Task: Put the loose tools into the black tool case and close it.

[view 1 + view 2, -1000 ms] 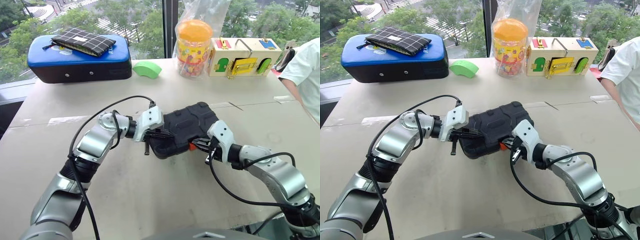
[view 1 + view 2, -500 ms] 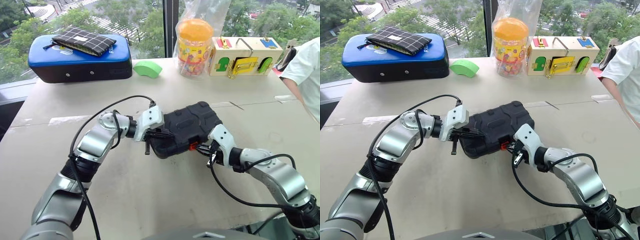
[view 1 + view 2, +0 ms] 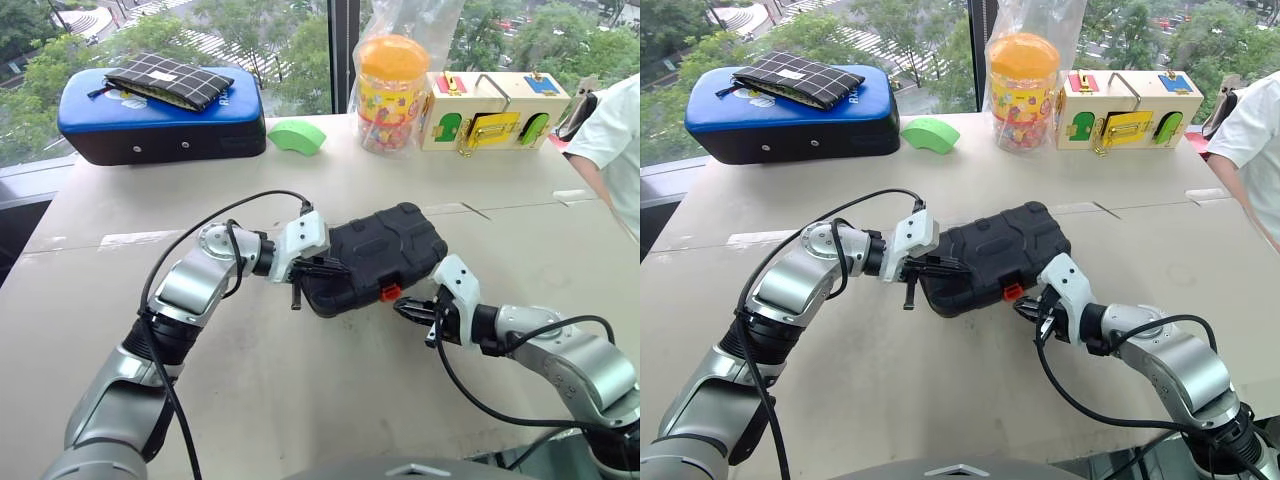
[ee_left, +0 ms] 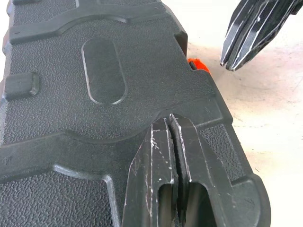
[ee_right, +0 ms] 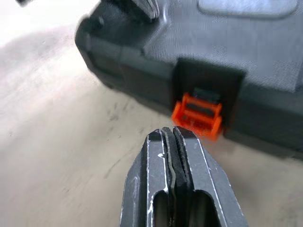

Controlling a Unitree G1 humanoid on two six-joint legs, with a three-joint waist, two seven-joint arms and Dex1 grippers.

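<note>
Now black tool case (image 3: pixel 375 255) lies closed; orange latch (image 5: pixel 198 115) unfastened.

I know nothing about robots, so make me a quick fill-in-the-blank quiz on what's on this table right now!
1. The black tool case has its lid ____.
2. The case's small latch is coloured ____.
3. The left gripper, fingers shut, presses on the ____ of the case.
4. The right gripper has its fingers ____.

Missing words: closed; orange; lid; shut
</note>
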